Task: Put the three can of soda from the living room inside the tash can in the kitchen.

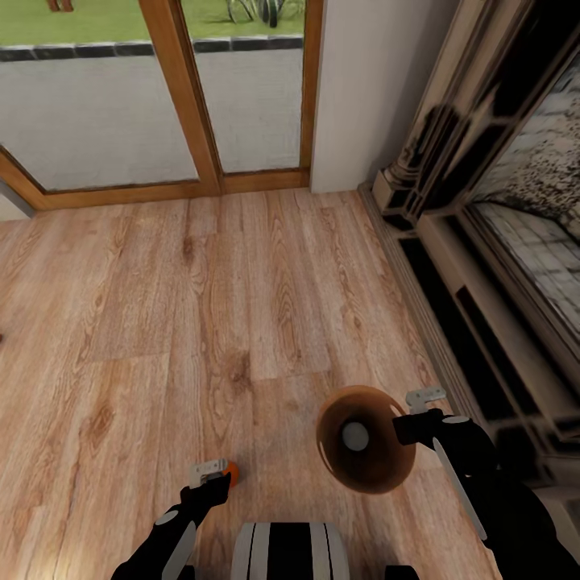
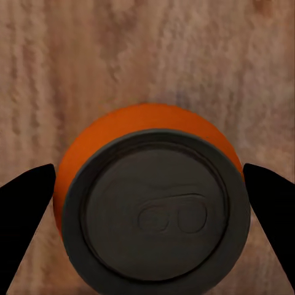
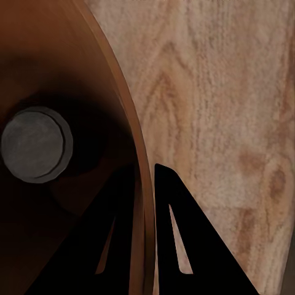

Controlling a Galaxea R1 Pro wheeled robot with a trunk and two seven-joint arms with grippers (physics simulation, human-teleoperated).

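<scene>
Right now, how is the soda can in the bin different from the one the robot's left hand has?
The can in the bin stands inside the brown-lined trash can, its body colour hidden; the orange can shows its colour. That orange can sits between the left gripper jaws, while the binned one is loose, untouched. The right gripper pinches the bin's rim instead. Both have grey metal tops.

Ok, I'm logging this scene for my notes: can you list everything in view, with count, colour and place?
orange can: one, orange with grey top, held above the floor at lower left.
trash can: one, brown inside, held by its rim at lower right.
can in the bin: one, grey top showing, body colour hidden.
floor: light wood.
glass doors: wood-framed, far side.
fireplace: dark, ornate, right.
left gripper: jaws either side of the orange can.
right gripper: jaws astride the bin's rim.
</scene>
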